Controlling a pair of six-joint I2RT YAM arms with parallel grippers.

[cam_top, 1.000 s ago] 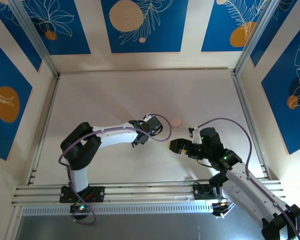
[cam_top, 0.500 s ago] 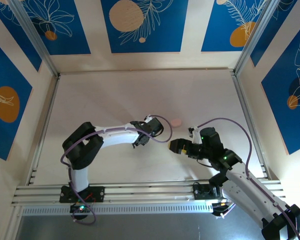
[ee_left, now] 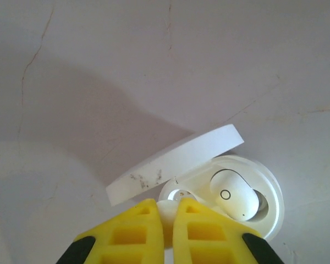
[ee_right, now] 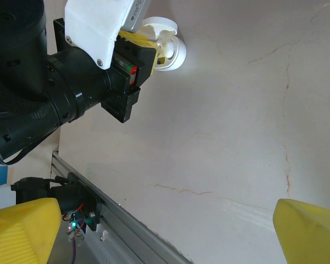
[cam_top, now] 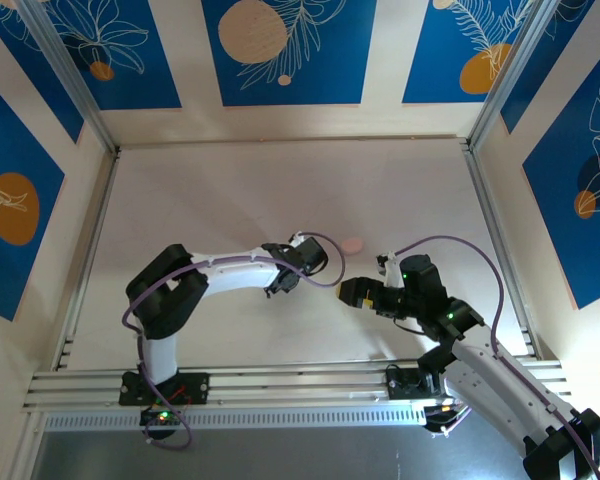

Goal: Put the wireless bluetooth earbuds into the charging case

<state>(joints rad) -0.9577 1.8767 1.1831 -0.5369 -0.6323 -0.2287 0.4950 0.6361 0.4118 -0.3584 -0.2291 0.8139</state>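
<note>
Small shifts only since a second ago: left arm's elbow has crept slightly inward over the desk (cam_top: pixel 230 190), wrist barely moved. Right arm unchanged. Pink round item (cam_top: pixel 352 244) lies where it was, just beyond both wrists.

- left pincer (ee_left: pixel 166 204): yellow fingers all but closed, nipping a small white bud, the held bud (ee_left: pixel 165 213), low over the open white case (ee_left: pixel 264 192)
- lid (ee_left: pixel 176 162) hinged up and tilted, on the far side of the base
- seated bud (ee_left: pixel 235 195) already in its well; empty socket (ee_left: pixel 179 195) beside it, directly ahead of the held bud
- right pincer (ee_right: pixel 165 231): spread wide, nothing in it, hanging well back and looking across at the left wrist and the case

Reading: the creep looks like fine alignment, not transport. Insertion of the second white bud appears to be the step in hand; it seems to sit at the socket's edge, not yet down in it.

Writing: none legible. Seated bud carries a small ring mark; lid edge has dark scuffs. No brand or label made out
</note>
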